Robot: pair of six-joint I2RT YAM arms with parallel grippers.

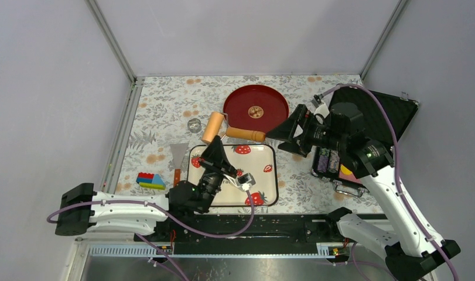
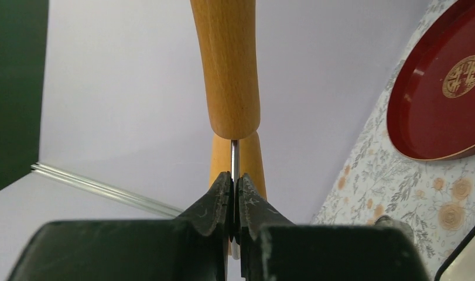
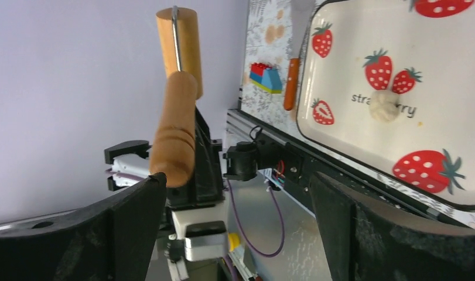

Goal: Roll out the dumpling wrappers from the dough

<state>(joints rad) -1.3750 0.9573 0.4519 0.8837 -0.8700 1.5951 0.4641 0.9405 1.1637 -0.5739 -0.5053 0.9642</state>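
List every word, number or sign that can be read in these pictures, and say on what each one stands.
"stra" and "rry": on the strawberry tray, right wrist view; the dough lump hides the letters between them.
Gold emblem at the centre of the red plate: an ornamental sign, too small to read.
No other text can be read.
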